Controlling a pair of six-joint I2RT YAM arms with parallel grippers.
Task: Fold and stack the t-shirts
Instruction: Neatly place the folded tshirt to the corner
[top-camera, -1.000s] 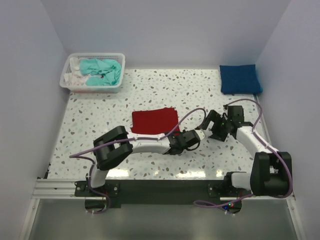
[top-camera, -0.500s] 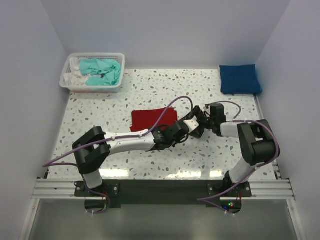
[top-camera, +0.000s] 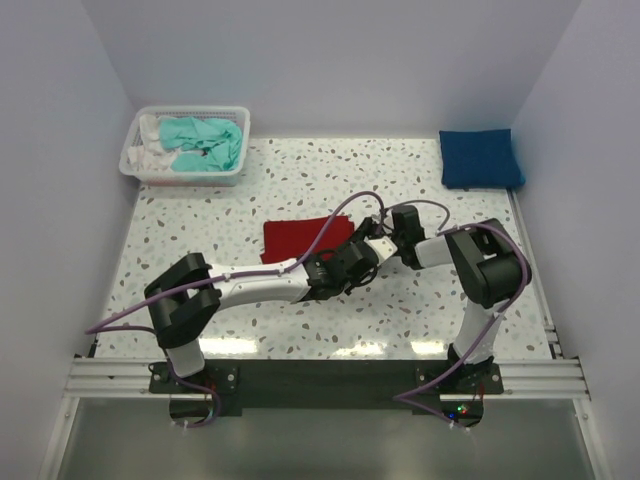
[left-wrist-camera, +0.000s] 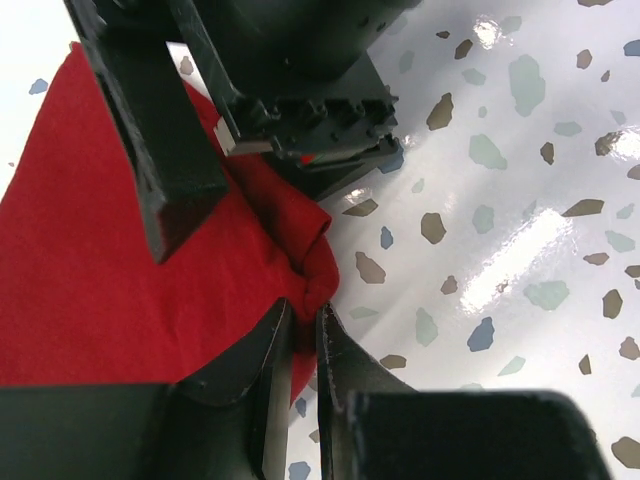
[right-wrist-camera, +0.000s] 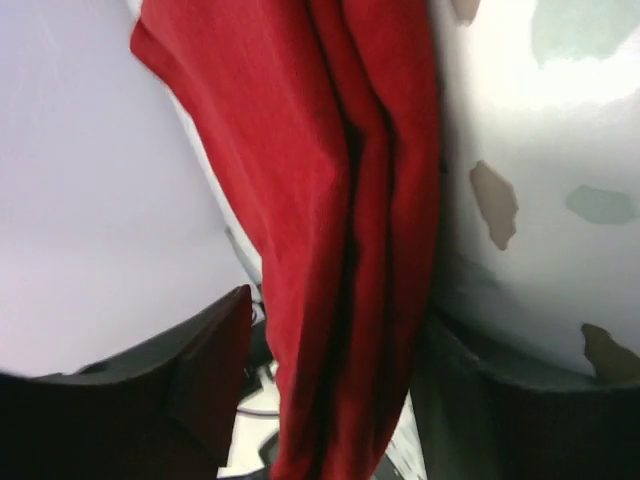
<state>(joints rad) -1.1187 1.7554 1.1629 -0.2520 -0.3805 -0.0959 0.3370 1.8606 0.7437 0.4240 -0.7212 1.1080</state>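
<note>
While your left gripper (left-wrist-camera: 303, 318) pinches the right edge of the red t-shirt (top-camera: 300, 238) in the middle of the table (top-camera: 300, 172), your right gripper (right-wrist-camera: 335, 320) has that edge between its fingers; squeezing or not, I cannot tell. The blue t-shirt (top-camera: 480, 158) lies far right.

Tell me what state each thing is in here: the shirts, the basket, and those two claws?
red t-shirt: folded, lying flat, right edge bunched up
blue t-shirt: folded, lying alone at the far right corner
basket: upright, holding cloth
teal t-shirt: crumpled, in the basket
left claw: shut on the red t-shirt's edge
right claw: straddling the red t-shirt's folded edge; whether it grips, cannot tell
</note>
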